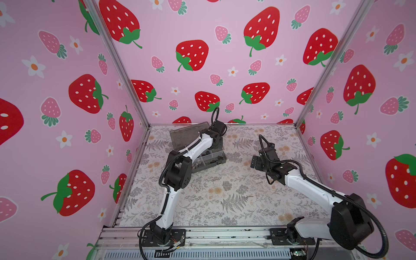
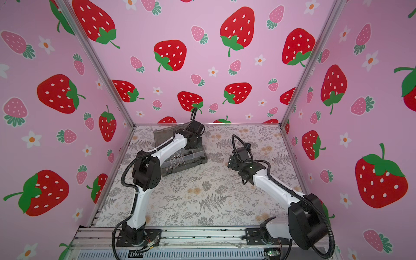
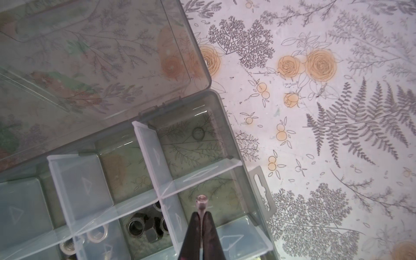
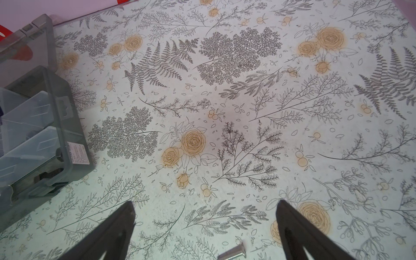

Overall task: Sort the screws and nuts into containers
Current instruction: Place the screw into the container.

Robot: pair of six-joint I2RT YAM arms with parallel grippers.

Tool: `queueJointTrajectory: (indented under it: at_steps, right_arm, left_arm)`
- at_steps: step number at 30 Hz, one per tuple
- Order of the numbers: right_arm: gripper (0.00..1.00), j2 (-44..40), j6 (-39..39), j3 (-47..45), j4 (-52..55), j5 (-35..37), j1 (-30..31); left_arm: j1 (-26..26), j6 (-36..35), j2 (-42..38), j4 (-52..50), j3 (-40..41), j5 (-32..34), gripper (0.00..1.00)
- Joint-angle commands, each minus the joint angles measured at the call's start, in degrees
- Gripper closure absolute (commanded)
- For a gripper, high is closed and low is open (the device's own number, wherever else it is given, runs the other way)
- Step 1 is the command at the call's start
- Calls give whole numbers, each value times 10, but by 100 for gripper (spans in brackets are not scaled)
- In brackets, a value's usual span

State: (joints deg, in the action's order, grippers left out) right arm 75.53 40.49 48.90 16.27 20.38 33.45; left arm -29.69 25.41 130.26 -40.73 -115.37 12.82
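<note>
Left gripper [image 3: 201, 219] clamps a silver screw [image 3: 200, 203] over an end compartment [image 3: 216, 191] of the organiser box [image 3: 244, 177]; release low, clear of dividers [image 3: 155, 162]. Right gripper [image 4: 204, 202] gapes wide.

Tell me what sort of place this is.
Likely a robot test booth, not a home: strawberry-print walls on aluminium posts enclose a floral tabletop, and the left arm and right arm are bolted to a metal rail.

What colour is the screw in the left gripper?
Shiny silver; the screw pinched in the left gripper shows best in the left wrist view.
</note>
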Motion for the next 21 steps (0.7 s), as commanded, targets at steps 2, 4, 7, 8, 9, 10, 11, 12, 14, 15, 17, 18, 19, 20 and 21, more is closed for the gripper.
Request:
queueJointTrajectory:
  at_steps: [2,4,7,8,9,10,11,12,14,15,17,18,19,20,21]
  right_arm:
    - [0,-20,7,3,-3,5,-4]
    - [0,-21,7,3,-3,7,-3]
    - [0,-22,8,3,-3,8,-3]
    - [0,-22,8,3,-3,8,-4]
    - [0,-22,8,3,-3,9,-3]
    - [0,-22,8,3,-3,9,-4]
    - [0,-23,7,3,-2,9,-4]
    - [0,-23,7,3,-3,10,-4]
    - [0,-24,7,3,-3,10,-4]
    - [0,-24,7,3,-2,10,-3]
    - [0,-25,8,3,-2,10,-4]
    - [0,-24,8,3,-2,10,-4]
    - [0,-26,8,3,-3,10,-4]
    - [0,-26,9,3,-3,10,-4]
    - [0,-26,9,3,-2,10,-4]
  left_arm:
    - [2,-12,10,-19,-34,-15,96]
    - [2,-13,12,-18,-35,-20,83]
    - [2,-15,14,-24,-41,-23,71]
    - [2,-15,14,-26,-43,-24,70]
    - [2,-15,11,-26,-43,-25,69]
    - [1,-14,7,-26,-41,-27,69]
    - [1,-15,2,-27,-39,-28,69]
    - [0,-16,-4,-27,-35,-29,69]
    - [-3,-20,-20,-27,-26,-30,69]
    - [-5,-24,-32,-28,-19,-29,69]
    - [-13,-34,-58,-24,5,-28,67]
    - [-18,-42,-77,-18,24,-27,66]
    - [-24,-52,-97,-11,47,-28,64]
    - [-29,-60,-118,-3,71,-29,63]
    - [-36,-70,-141,10,101,-31,62]
